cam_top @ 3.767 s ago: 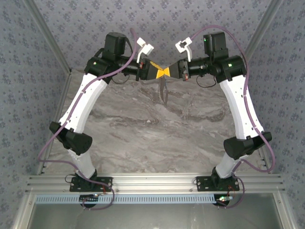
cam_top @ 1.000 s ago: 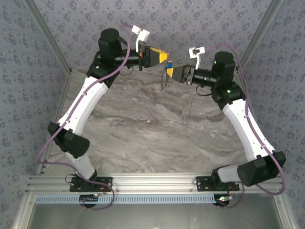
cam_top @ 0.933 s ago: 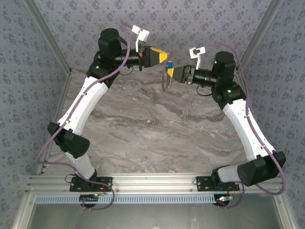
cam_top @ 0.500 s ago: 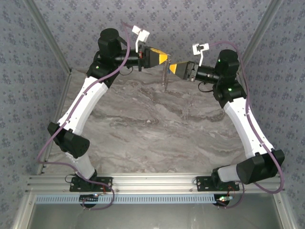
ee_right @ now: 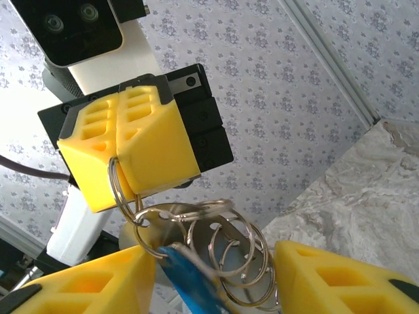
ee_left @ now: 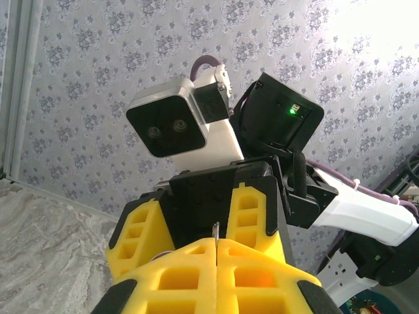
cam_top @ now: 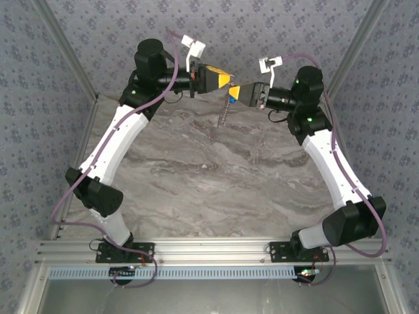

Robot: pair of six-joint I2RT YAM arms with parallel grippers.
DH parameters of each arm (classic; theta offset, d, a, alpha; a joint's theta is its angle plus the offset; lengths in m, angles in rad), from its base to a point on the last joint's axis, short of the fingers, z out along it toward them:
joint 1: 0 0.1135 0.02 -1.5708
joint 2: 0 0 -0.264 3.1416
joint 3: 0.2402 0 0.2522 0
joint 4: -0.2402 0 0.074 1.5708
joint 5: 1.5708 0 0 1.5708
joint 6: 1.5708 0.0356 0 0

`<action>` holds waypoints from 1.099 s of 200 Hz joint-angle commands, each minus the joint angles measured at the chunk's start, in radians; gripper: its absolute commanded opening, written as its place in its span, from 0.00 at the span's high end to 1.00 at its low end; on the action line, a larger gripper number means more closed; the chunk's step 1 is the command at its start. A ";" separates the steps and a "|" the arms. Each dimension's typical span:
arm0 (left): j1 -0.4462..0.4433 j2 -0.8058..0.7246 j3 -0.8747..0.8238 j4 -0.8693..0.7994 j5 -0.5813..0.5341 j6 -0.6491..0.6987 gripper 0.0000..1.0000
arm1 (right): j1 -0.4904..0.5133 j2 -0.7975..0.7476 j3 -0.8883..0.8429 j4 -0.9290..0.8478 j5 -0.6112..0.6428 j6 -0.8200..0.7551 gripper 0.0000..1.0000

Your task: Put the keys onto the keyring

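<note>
left gripper (ee_right: 121, 154): jaws fully closed, pinching one loop of the keyring (ee_right: 124, 196) at the tips; held high over the far edge of the tabletop (cam_top: 216, 183).
right gripper (ee_right: 216, 271): jaws partly apart, one on each side of the ring cluster; whether they grip anything I cannot tell.
key (ee_right: 193, 278): blue head low between the right jaws, beside several linked rings; whether it is already threaded on is unclear.
chain (cam_top: 224, 112): hangs from the meeting point of the two grippers, clear of the tabletop.
step in hand: probably feeding the key along the ring coil.
how to do it well: keep the left grip steady; hold the key by its head; slide it round the coil slowly.
risk: a loose right grip could let the key drop.
</note>
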 commanded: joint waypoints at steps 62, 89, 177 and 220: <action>0.010 -0.028 0.025 0.057 0.003 -0.006 1.00 | -0.012 -0.030 -0.060 0.143 -0.065 0.101 0.58; 0.012 -0.027 0.026 0.059 -0.001 -0.007 1.00 | -0.012 -0.037 -0.073 0.147 -0.071 0.106 0.61; 0.022 -0.031 0.016 0.060 -0.011 -0.003 1.00 | -0.028 -0.049 -0.073 0.117 -0.079 0.102 1.00; 0.025 -0.039 0.002 0.060 -0.005 -0.001 1.00 | -0.041 -0.072 -0.022 -0.091 -0.017 -0.027 1.00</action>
